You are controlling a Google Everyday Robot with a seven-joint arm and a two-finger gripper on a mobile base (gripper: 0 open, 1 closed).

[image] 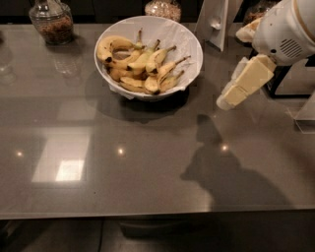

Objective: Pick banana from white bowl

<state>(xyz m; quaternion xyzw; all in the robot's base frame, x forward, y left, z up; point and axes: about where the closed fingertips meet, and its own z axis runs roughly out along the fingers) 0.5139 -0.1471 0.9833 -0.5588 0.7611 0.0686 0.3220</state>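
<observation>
The white bowl [189, 47], lined with crinkled white paper, stands on the grey table at the back centre. Several yellow bananas [140, 66] with brown spots lie piled in it. My gripper [227, 101] hangs above the table to the right of the bowl, at the end of the white arm that comes in from the upper right. It is apart from the bowl and the bananas, and holds nothing that I can see.
A glass jar [50, 20] with brown contents stands at the back left. Another jar [163, 8] stands behind the bowl. A white upright stand [214, 22] and a dark rack [285, 81] sit at the back right. The table's front edge runs along the bottom.
</observation>
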